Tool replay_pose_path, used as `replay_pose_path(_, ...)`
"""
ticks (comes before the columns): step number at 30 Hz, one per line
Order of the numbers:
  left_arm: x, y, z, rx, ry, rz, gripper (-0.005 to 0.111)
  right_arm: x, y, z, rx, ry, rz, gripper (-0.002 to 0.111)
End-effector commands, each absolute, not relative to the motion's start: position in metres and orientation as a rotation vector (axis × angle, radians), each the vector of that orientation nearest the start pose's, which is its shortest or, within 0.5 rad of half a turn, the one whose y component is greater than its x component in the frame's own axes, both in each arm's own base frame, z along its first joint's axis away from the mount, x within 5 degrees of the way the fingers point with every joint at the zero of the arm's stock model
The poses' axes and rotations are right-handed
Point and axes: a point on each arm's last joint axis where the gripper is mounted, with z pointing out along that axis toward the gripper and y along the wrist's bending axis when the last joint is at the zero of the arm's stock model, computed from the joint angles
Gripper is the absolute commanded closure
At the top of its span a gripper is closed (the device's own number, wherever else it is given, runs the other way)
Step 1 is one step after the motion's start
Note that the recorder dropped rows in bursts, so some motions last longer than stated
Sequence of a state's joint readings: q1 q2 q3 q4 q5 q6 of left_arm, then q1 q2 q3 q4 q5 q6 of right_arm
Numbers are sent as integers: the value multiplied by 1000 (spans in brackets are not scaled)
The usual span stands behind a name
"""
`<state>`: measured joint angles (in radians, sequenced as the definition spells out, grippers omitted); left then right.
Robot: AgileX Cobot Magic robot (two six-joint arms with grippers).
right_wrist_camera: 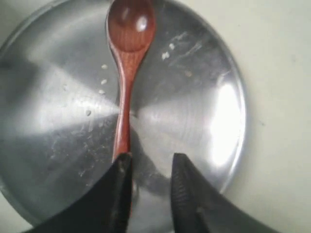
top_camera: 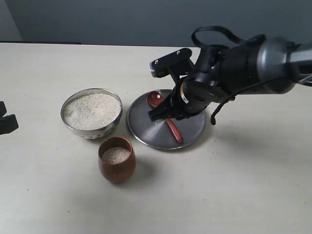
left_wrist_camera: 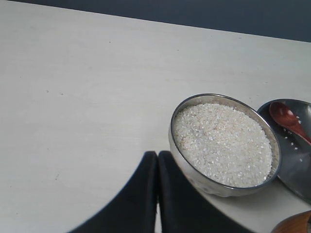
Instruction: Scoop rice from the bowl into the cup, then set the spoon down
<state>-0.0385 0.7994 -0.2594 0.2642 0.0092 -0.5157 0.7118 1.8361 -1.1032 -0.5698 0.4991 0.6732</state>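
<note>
The steel bowl [top_camera: 91,113] holds white rice [top_camera: 91,110] at centre left; it also shows in the left wrist view as bowl [left_wrist_camera: 194,174] with rice [left_wrist_camera: 222,143]. The wooden cup [top_camera: 117,160] in front of it has rice [top_camera: 116,155] inside. The spoon [top_camera: 165,115] lies on the flat steel plate [top_camera: 195,132], head towards the back. My right gripper [right_wrist_camera: 150,162] hovers open over the plate [right_wrist_camera: 204,97], one finger above the handle of the spoon [right_wrist_camera: 125,73], nothing held. My left gripper [left_wrist_camera: 157,158] is shut and empty, beside the bowl; in the exterior view it [top_camera: 7,119] sits at the far left edge.
A few loose grains [right_wrist_camera: 103,80] lie on the plate beside the spoon. The pale table [top_camera: 234,195] stretches around everything. A dark wall [top_camera: 122,19] runs behind the table's far edge.
</note>
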Motion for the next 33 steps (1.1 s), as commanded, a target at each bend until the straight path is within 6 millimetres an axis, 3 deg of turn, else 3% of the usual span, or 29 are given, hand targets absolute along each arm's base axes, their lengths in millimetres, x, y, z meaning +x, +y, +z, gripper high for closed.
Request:
replay_pose_path(1, 149, -6, 224, -209, 2014, -187, 106, 287, 209, 209, -601, 2462, -81, 108)
replay_pose_path(5, 149, -6, 224, -207, 2014, -185, 106, 277, 199, 235, -577, 2426, -67, 108)
replay_pose_path(10, 149, -6, 224, -207, 2014, -185, 106, 257, 180, 249, -587, 2385, -79, 108)
replay_pose_path(19, 149, -6, 224, -207, 2014, -185, 106, 206, 132, 260, -633, 2284, -115, 108)
replay_pose_path(33, 149, -6, 224, -207, 2014, -185, 106, 122, 63, 258, -453, 2015, 108, 108)
